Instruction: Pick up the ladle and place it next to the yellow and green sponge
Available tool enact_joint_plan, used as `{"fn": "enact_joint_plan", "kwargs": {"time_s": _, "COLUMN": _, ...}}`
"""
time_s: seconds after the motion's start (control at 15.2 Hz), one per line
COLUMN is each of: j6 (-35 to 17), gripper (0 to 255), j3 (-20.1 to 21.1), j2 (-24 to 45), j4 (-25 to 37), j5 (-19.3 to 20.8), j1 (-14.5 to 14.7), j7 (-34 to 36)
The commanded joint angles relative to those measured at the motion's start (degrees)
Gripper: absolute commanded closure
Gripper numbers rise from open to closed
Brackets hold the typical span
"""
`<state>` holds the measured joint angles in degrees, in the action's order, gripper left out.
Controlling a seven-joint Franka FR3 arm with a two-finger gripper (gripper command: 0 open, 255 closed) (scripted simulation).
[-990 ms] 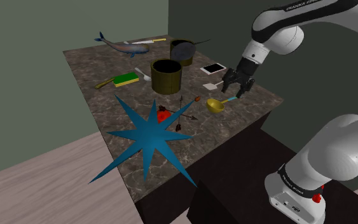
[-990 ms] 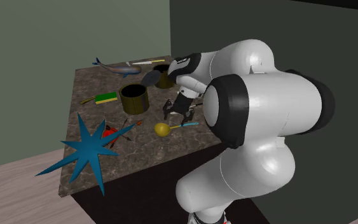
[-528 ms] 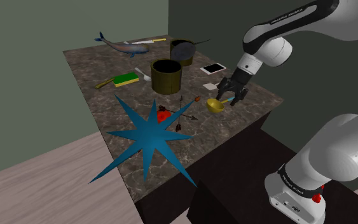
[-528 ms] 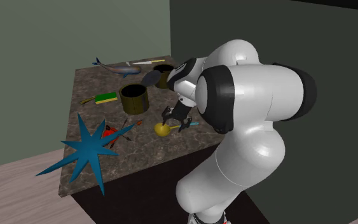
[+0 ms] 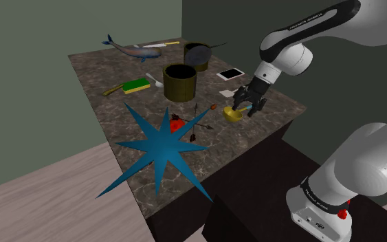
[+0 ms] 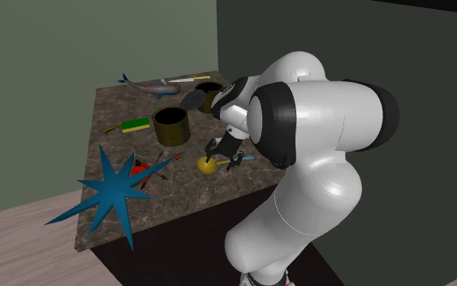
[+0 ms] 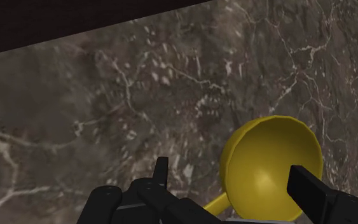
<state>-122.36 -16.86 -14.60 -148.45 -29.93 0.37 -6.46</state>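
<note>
**Inspector:** State of the gripper (image 7: 229, 170)?

**Assistant:** The jaws are spread, one on each side of the ladle (image 7: 271, 167). The yellow bowl sits between them. One jaw stands clear of the bowl. The other overlaps its rim in the wrist view, and contact cannot be confirmed. Nothing is pinched.

**Inspector:** Position of the ladle?

**Assistant:** It lies on the table (image 5: 109, 69), near the edge closest to the stand. In the shoulder view the gripper (image 5: 248, 104) is low over the ladle (image 5: 233, 115). From the second exterior view the bowl shows below the gripper (image 6: 222, 157), and the ladle (image 6: 207, 165) carries a blue handle. It is well apart from the sponge (image 5: 136, 85), which lies towards the shoulder view's left.

**Inspector:** Containers?

**Assistant:** Three. A dark olive pot (image 5: 179, 81), cylindrical and open-topped, stands between the sponge and the ladle. Its inside is dark and its contents cannot be told. A second such pot and a black pan (image 5: 197, 53) stand behind it, contents likewise unclear.

**Inspector:** Surfaces and shapes?

**Assistant:** The tabletop is dark stone with pale veins, like marble. The ladle bowl is smooth and rounded. The sponge is a flat block, green over yellow. A spiky blue star (image 5: 159, 148) lies flat near the table's front.
</note>
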Motion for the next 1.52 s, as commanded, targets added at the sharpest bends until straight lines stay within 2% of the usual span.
{"fn": "enact_joint_plan", "kwargs": {"time_s": 0.0, "j6": -0.02, "gripper": 0, "j3": 0.00, "j2": 0.01, "j4": 0.00, "j5": -0.01, "j1": 0.01, "j7": -0.01}}
{"fn": "enact_joint_plan", "kwargs": {"time_s": 0.07, "j6": -0.01, "gripper": 0, "j3": 0.00, "j2": 0.01, "j4": 0.00, "j5": -0.01, "j1": 0.00, "j7": 0.00}}
{"fn": "enact_joint_plan", "kwargs": {"time_s": 0.13, "j6": -0.01, "gripper": 255, "j3": 0.00, "j2": 0.01, "j4": 0.00, "j5": -0.01, "j1": 0.00, "j7": 0.00}}
{"fn": "enact_joint_plan", "kwargs": {"time_s": 0.73, "j6": -0.02, "gripper": 255, "j3": 0.00, "j2": 0.01, "j4": 0.00, "j5": -0.01, "j1": 0.01, "j7": -0.01}}
{"fn": "enact_joint_plan", "kwargs": {"time_s": 1.45, "j6": 7.70, "gripper": 255, "j3": 0.79, "j2": -5.76, "j4": 3.58, "j5": 3.78, "j1": -1.16, "j7": 5.83}}
